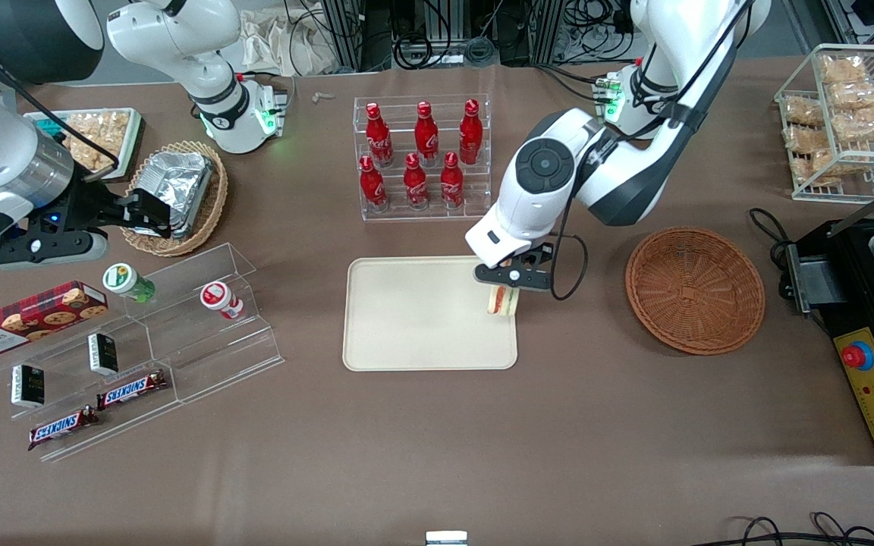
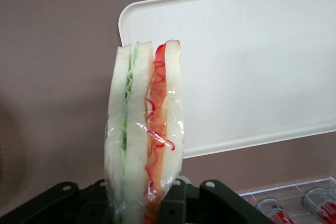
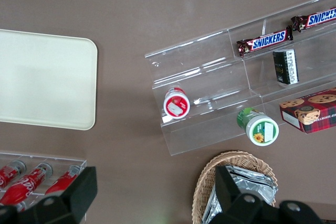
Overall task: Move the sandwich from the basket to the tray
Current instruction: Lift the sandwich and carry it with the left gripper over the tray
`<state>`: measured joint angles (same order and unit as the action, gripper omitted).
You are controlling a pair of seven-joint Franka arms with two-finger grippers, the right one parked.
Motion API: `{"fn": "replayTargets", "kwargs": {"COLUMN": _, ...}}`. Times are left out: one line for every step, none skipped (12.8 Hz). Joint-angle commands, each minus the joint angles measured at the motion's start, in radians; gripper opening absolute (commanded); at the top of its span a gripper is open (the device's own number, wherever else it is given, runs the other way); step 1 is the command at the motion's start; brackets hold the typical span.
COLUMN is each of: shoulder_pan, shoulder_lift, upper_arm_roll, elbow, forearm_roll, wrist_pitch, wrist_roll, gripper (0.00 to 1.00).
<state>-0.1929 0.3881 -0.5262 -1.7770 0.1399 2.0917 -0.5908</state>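
Observation:
The sandwich, white bread with green and red-orange filling in clear wrap, hangs in my left gripper, which is shut on it. It hovers over the edge of the beige tray on the side toward the basket. The reddish-brown wicker basket lies on the table toward the working arm's end, with nothing in it. The tray also appears in the right wrist view as a tray with a bare surface.
A clear rack of red bottles stands farther from the front camera than the tray. Stepped acrylic racks with snacks sit toward the parked arm's end. A wire rack of bagged snacks and a black machine flank the basket.

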Motion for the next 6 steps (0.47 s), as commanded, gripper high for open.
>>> {"fn": "replayTargets", "kwargs": {"shoulder_pan": -0.014, "shoulder_lift": 0.038, "upper_arm_roll": 0.000, "elbow": -0.005, "forearm_roll": 0.030, "wrist_pitch": 0.068, "wrist_roll": -0.024, "gripper": 0.00}}
{"fn": "replayTargets", "kwargs": {"shoulder_pan": -0.014, "shoulder_lift": 0.063, "upper_arm_roll": 0.002, "elbow": -0.004, "forearm_roll": 0.032, "wrist_pitch": 0.094, "wrist_roll": -0.023, "gripper": 0.00}}
{"fn": "replayTargets", "kwargs": {"shoulder_pan": -0.014, "shoulder_lift": 0.081, "upper_arm_roll": 0.002, "elbow": -0.004, "forearm_roll": 0.032, "wrist_pitch": 0.123, "wrist_roll": -0.024, "gripper": 0.00}}
{"fn": "replayTargets", "kwargs": {"shoulder_pan": -0.014, "shoulder_lift": 0.101, "upper_arm_roll": 0.002, "elbow": -0.005, "forearm_roll": 0.032, "wrist_pitch": 0.148, "wrist_roll": -0.024, "gripper": 0.00}}
{"fn": "replayTargets", "kwargs": {"shoulder_pan": -0.014, "shoulder_lift": 0.124, "upper_arm_roll": 0.003, "elbow": -0.004, "forearm_roll": 0.033, "wrist_pitch": 0.163, "wrist_roll": -0.024, "gripper": 0.00}}
{"fn": "replayTargets", "kwargs": {"shoulder_pan": -0.014, "shoulder_lift": 0.144, "upper_arm_roll": 0.003, "elbow": -0.004, "forearm_roll": 0.053, "wrist_pitch": 0.174, "wrist_roll": -0.024, "gripper": 0.00}}
